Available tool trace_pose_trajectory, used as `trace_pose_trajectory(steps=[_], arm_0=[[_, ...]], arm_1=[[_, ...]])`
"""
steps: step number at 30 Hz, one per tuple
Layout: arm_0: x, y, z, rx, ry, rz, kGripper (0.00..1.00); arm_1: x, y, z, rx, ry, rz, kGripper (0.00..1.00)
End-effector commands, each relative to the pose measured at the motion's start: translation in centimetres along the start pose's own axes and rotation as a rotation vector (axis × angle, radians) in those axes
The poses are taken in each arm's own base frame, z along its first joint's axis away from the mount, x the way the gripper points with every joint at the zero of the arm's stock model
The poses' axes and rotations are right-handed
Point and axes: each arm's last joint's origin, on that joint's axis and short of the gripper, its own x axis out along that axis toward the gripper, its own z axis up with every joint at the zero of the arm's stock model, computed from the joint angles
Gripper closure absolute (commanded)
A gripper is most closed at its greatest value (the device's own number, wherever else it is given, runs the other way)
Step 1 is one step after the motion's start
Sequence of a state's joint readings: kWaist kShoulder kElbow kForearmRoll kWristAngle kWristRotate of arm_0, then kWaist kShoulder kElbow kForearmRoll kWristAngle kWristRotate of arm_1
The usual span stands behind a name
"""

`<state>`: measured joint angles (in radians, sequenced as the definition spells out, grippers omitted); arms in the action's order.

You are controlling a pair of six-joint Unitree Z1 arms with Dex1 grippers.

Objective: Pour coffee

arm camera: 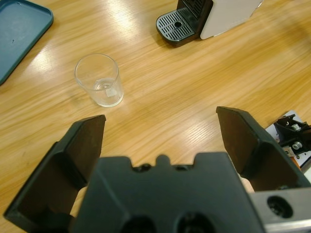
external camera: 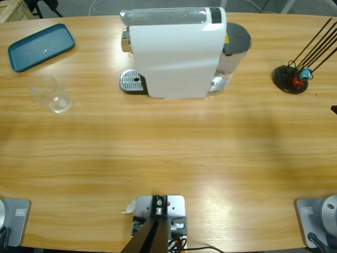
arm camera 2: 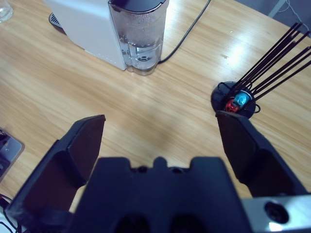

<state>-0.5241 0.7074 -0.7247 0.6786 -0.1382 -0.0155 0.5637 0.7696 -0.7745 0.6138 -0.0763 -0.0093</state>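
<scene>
Hovering over bare table point(external camera: 174, 153), left gripper point(arm camera: 160, 126) gaping wide and holding nothing, glass point(arm camera: 98, 80) standing upper left beyond it; right gripper point(arm camera 2: 160, 131) likewise spread wide, empty, facing coffee machine point(arm camera 2: 92, 29) at upper left; coffee impossible to make out

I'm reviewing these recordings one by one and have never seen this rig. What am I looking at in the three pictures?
One picture looks down on a wooden table. The other two come from cameras on two robot arms' wrists, each looking along its own black gripper. The left gripper and the right gripper are both open and hold nothing. On the table stand a white coffee machine, a clear glass, a teal tray and a black capsule rack with a red and a blue capsule.
</scene>
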Motion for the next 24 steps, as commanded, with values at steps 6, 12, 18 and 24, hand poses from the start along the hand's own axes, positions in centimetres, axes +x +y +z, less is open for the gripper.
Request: trace_pose_trajectory(steps=[6,12,18,24], arm_0=[[0.9,0.2,0.1,-0.009,0.050,0.010,0.000],[1.2,0.3,4.1,-0.120,-0.080,0.048,0.000],[3.7,-0.1,13.4,-0.361,-0.078,-0.066,0.000],[10.0,0.0,17.3,-0.625,-0.017,-0.215,0.010]], arm_1=[[1.0,0.0,-0.6,-0.001,0.054,-0.017,0.000],[0.9,0.0,-0.6,-0.001,0.049,-0.017,0.000],[0.8,0.0,-0.6,0.000,0.046,-0.017,0.000],[0.8,0.0,-0.6,0.001,0.045,-0.021,0.000]])
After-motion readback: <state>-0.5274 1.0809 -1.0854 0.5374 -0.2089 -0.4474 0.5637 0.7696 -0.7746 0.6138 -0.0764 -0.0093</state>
